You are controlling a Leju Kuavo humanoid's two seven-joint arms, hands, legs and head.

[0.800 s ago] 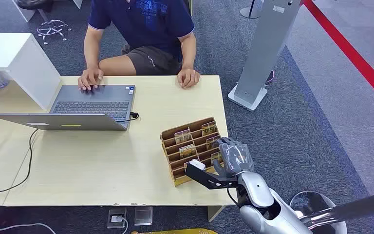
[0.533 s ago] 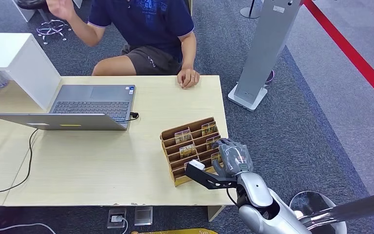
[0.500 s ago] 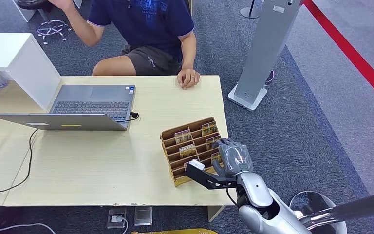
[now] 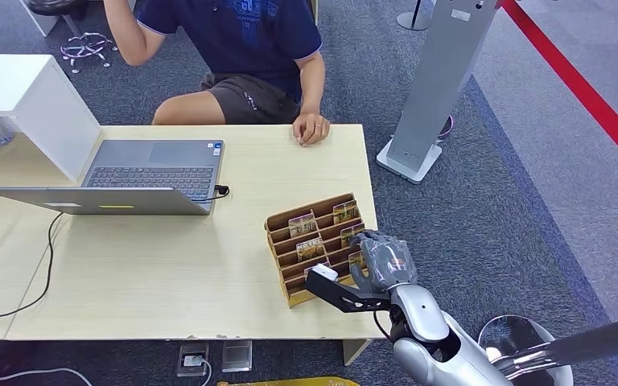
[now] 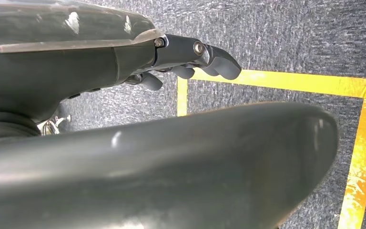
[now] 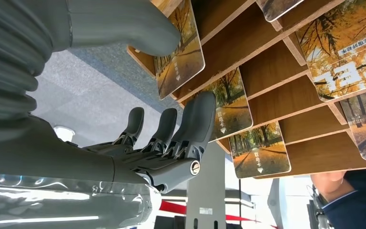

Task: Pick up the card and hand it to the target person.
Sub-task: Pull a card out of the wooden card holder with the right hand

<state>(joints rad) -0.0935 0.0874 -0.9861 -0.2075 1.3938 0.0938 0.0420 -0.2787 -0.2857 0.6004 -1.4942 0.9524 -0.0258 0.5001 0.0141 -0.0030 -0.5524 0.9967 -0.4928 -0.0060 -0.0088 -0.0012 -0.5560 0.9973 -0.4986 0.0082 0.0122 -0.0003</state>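
A wooden card rack [image 4: 284,273] stands near the table's right front corner, with several autumn-tree cards [image 4: 302,224] upright in its slots. My right hand [image 4: 382,261] is at the rack's near right corner. In the right wrist view its thumb [image 6: 124,28] touches the face of the nearest card [image 6: 178,52], while the dark fingers [image 6: 195,124] are spread on the other side with a gap. The card stands in its slot. My left hand [image 5: 124,62] hangs over the carpet and holds nothing. The person [image 4: 241,48] sits across the table with one hand [image 4: 311,129] on its far edge.
An open laptop [image 4: 141,177] with a cable sits at the table's left middle, beside a white box [image 4: 24,104]. A grey stand [image 4: 430,96] rises off the table's right side. A red line [image 4: 587,88] crosses the carpet at far right.
The person has lifted one hand off the laptop keyboard and raised it high. My right hand has stayed in place at the rack.
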